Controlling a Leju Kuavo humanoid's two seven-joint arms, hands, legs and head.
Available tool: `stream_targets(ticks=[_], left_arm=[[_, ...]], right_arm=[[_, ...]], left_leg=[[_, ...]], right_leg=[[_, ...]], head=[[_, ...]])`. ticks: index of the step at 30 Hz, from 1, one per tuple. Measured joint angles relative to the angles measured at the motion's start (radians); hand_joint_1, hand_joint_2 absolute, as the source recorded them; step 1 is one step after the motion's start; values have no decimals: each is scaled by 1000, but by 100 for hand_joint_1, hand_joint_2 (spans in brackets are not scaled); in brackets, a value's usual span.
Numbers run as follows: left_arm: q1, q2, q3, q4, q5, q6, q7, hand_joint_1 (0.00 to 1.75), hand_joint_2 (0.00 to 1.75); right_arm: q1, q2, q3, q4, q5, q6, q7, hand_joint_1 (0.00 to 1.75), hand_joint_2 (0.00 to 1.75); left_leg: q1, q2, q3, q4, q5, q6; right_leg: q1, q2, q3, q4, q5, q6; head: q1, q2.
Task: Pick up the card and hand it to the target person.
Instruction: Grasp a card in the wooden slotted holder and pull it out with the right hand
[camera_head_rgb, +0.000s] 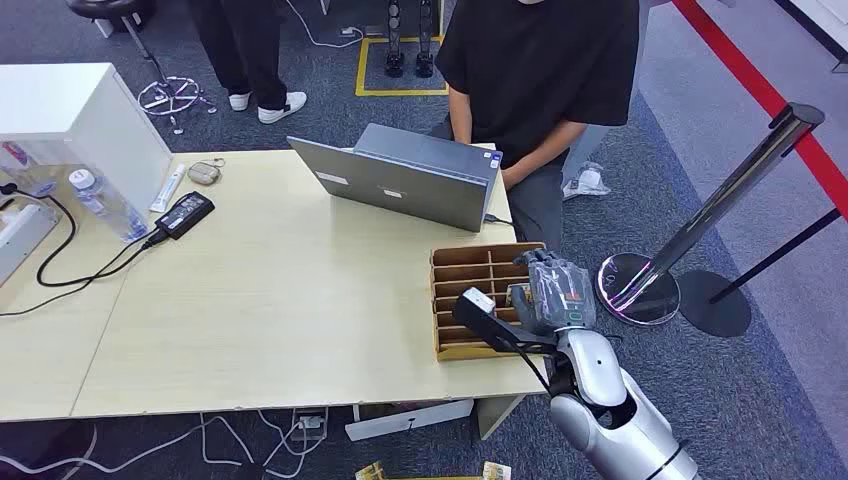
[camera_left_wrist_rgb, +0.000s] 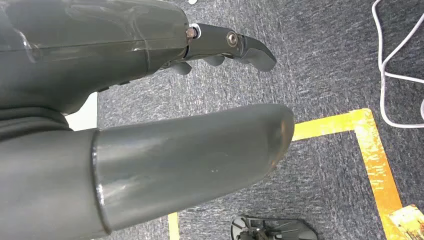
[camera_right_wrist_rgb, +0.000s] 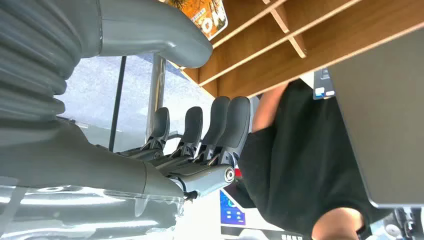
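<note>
Reach step: my right robot hand (camera_head_rgb: 556, 292), fingers apart and holding nothing, hovers over the wooden divider tray (camera_head_rgb: 462, 270); next, pinch the orange card (camera_right_wrist_rgb: 205, 15), probably slotted there.

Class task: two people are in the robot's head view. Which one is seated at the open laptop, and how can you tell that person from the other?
The person in the black top, right behind the grey laptop at the table's far edge. The other person stands farther back left, showing dark trousers and white shoes.

Laptop (camera_head_rgb: 415, 180) behind divided box (camera_head_rgb: 478, 268) (both on table (camera_head_rgb: 260, 300)).
</note>
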Motion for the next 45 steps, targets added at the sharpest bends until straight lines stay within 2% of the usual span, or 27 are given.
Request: stream_targets(ticks=[17,28,33,45], left_arm=[[0,0,0,0,-3,0,8,0,0],[0,0,0,0,-4,0,8,0,0],[0,0,-1,0,-4,0,8,0,0],[0,0,-4,0,-5,2,8,0,0]], right_arm=[[-2,0,2,75,-31,8,-3,101,175],[-9,0,2,112,-41,8,-2,89,175],[-9,1,2,124,-45,7,-2,89,175],[-11,1,2,142,-48,6,-2,119,175]], left_leg=[[0,0,0,0,0,0],[0,0,0,0,0,0],[0,0,0,0,0,0],[0,0,0,0,0,0]], right_leg=[[0,0,0,0,0,0],[0,0,0,0,0,0],[0,0,0,0,0,0],[0,0,0,0,0,0]], head=[[0,0],[0,0],[0,0],[0,0]])
